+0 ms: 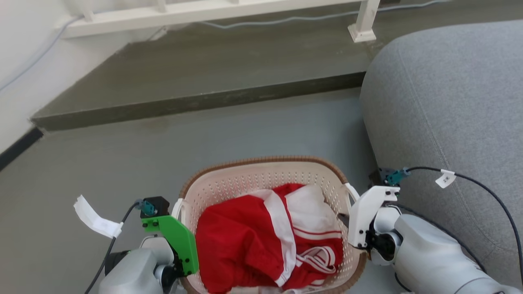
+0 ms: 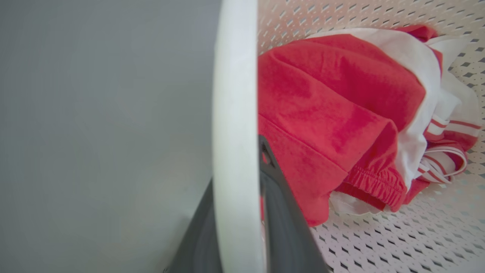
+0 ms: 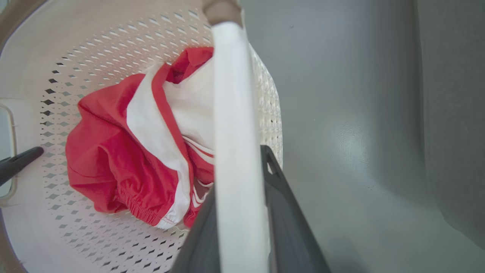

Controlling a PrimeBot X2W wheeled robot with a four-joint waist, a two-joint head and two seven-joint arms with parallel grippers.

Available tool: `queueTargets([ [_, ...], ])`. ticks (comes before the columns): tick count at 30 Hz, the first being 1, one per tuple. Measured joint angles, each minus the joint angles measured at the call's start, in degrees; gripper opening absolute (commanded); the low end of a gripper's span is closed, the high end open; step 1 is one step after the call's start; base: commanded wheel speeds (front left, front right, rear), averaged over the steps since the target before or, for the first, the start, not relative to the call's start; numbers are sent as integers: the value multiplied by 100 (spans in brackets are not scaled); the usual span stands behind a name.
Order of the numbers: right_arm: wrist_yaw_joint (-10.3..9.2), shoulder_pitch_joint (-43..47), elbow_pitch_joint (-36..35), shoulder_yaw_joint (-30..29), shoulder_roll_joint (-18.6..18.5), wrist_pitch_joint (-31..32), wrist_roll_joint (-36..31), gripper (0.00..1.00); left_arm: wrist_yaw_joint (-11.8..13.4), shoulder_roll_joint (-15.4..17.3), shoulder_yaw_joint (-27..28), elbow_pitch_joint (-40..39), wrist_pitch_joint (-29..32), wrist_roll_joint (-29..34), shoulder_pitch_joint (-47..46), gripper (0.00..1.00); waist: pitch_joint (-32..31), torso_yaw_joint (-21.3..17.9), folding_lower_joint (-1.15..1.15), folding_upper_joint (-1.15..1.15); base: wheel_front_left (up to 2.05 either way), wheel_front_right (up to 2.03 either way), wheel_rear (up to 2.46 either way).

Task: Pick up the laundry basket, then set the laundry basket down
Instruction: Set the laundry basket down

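Between its jaws the left gripper (image 2: 237, 170) is pinching the left handle (image 2: 235, 87) of the laundry basket (image 1: 265, 160). The right gripper (image 3: 238, 172) is pinching the right handle (image 3: 235, 91) likewise, so the basket is sitting between the two pairs of jaws, a red and white garment (image 1: 241, 241) bunching just inward of each. Whether its base is touching the grey floor (image 1: 245, 130) beyond the jaws cannot be told; both arms should probably be moving together and level, grips firm, so neither thin handle is sliding out of its pinch or swinging toward the grey sofa (image 1: 449, 102) outward of the right jaws.
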Motion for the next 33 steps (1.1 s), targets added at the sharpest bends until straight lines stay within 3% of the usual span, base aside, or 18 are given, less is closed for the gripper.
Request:
queueTargets([
  [33,-55,-1245,-2,-138,2,-1274,-149,0,4,101,220,-7,-1087,94,-1299,0,2061,-128,1,0,0,0,0],
])
